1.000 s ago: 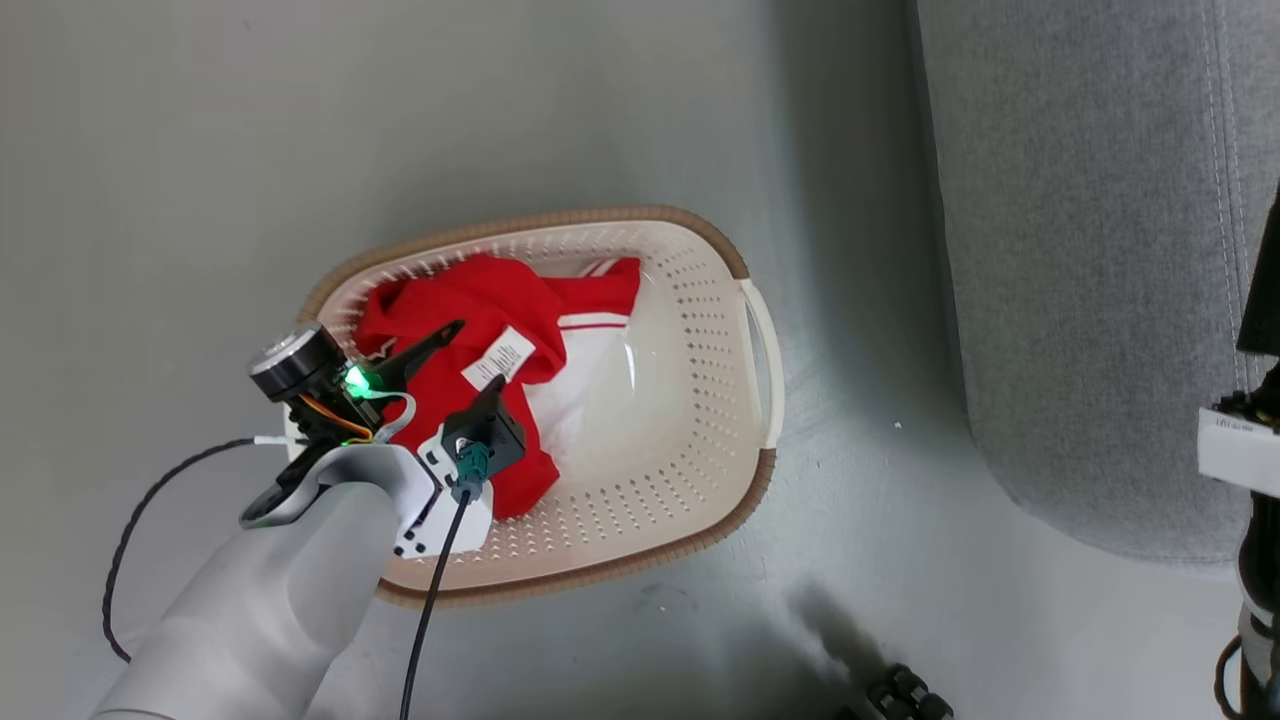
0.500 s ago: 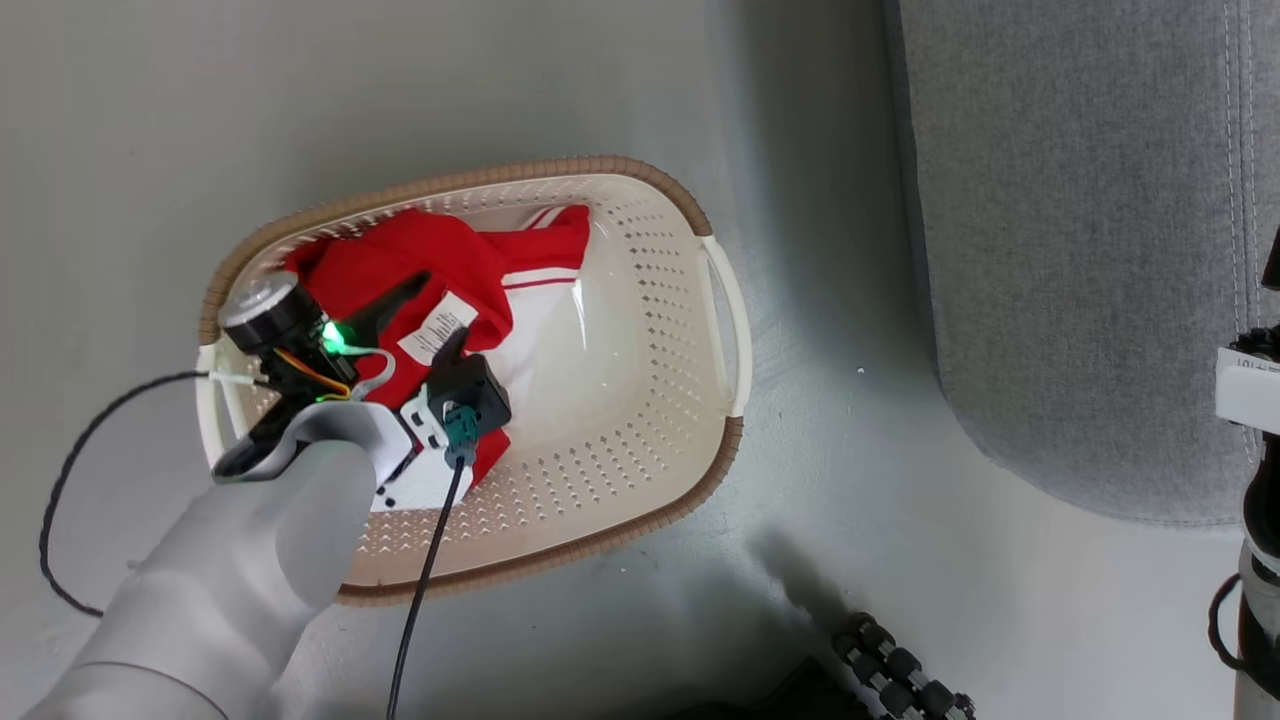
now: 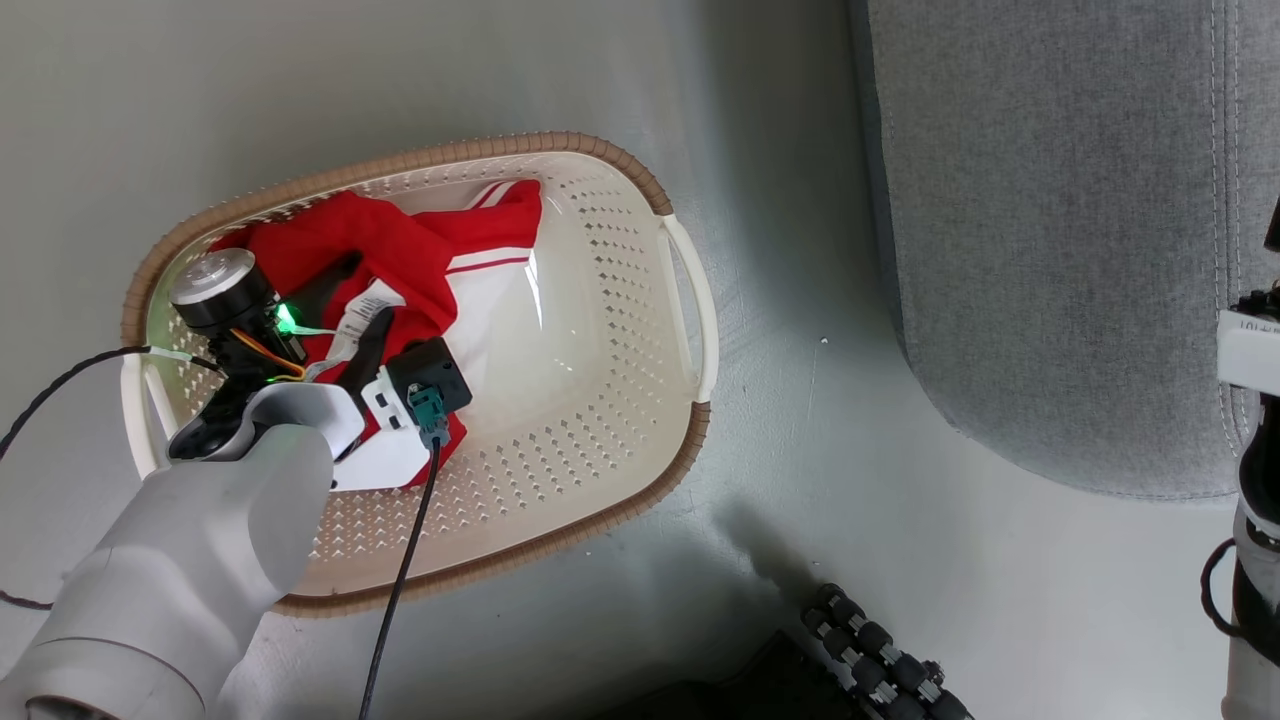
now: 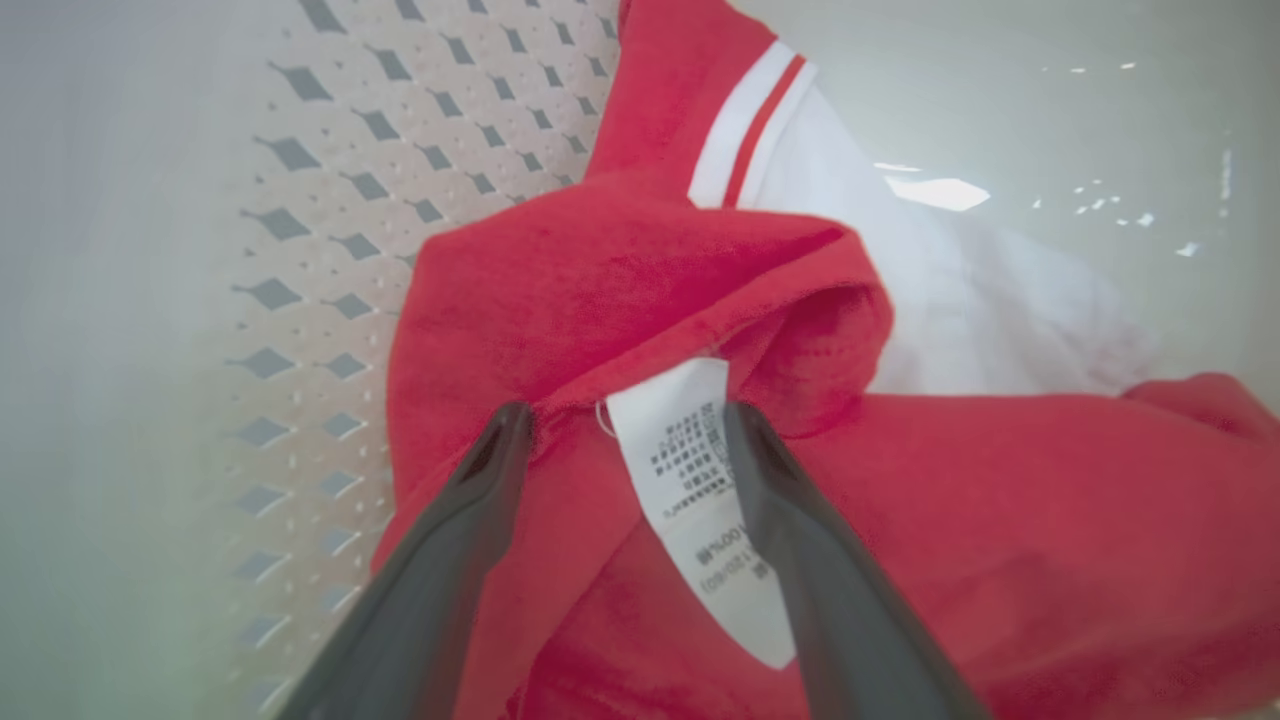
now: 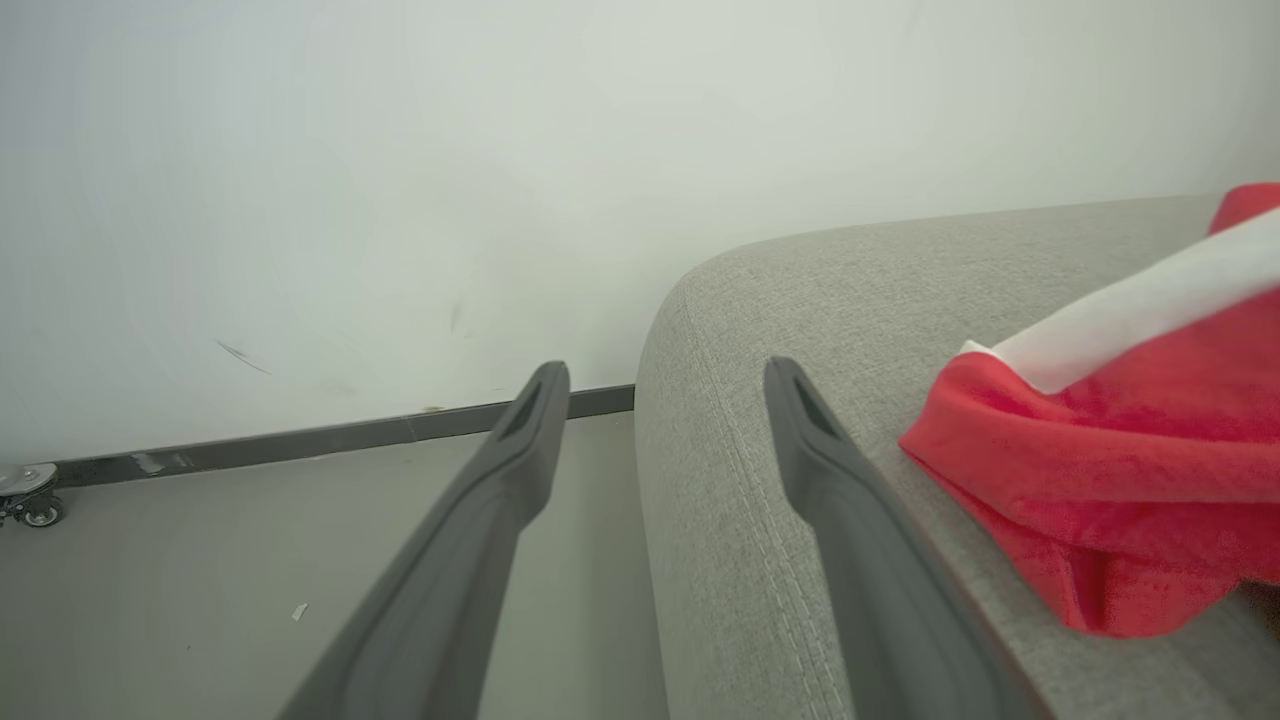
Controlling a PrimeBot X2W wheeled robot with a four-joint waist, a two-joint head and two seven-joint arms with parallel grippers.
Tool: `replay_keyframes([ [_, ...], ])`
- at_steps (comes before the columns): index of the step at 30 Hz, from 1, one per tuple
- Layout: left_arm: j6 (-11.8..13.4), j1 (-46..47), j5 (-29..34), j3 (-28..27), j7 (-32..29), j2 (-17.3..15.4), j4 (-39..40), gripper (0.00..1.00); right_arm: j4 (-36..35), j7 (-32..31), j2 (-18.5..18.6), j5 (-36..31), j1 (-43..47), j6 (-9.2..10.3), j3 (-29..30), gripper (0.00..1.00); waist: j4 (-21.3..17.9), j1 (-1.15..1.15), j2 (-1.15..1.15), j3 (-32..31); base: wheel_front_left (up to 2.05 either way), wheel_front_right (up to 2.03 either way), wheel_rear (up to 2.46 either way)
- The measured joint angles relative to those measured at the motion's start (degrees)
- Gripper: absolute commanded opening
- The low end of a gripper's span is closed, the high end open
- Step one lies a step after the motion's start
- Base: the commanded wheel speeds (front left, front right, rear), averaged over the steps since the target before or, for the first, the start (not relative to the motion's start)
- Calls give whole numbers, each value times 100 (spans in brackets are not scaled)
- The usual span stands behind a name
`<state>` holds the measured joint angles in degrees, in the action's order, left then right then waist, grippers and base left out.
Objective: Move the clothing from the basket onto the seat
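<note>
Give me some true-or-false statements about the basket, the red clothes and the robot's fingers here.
1. The left fingers stand open on either side of a white label on red clothing in the basket. True.
2. The basket stands on the sofa. False: it stands on the floor beside the sofa.
3. A red garment lies on the sofa. True.
4. The right fingers grip that garment. False: they are open and empty, with the garment beside them.
5. Clothing fills the basket to the rim. False: much of its bottom is bare.
</note>
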<state>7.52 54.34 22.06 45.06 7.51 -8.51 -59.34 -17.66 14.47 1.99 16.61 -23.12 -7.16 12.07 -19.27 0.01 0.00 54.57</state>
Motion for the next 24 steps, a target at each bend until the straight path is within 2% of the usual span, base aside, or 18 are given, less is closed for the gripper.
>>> replay_keyframes([
  [6, 142, 65, 180, 94, -256, -19, -190, 98, 63, 0, -1, 54, -113, 0, -5, 100, -80, 0, 0, 83, 0, 0, 0],
  [7, 143, 76, 190, 121, -283, -19, -213, 42, 83, 0, -1, 54, -124, 0, -7, 100, -90, 0, 0, 93, 0, 0, 0],
  [8, 151, 103, 223, 142, -311, 7, -253, 11, 116, 0, -1, 55, -179, 0, -7, 100, -107, -1, 0, 111, 0, 0, 0],
  [9, 154, 115, 223, 146, -342, 35, -265, 0, 123, 0, -1, 55, -203, 0, -4, 100, -113, 0, 0, 117, 0, 0, 0],
  [24, 260, 144, 337, 360, -333, 302, -264, 0, 229, 16, -1, 152, -341, 1, 49, 100, -52, 0, 0, 44, 0, 0, 0],
])
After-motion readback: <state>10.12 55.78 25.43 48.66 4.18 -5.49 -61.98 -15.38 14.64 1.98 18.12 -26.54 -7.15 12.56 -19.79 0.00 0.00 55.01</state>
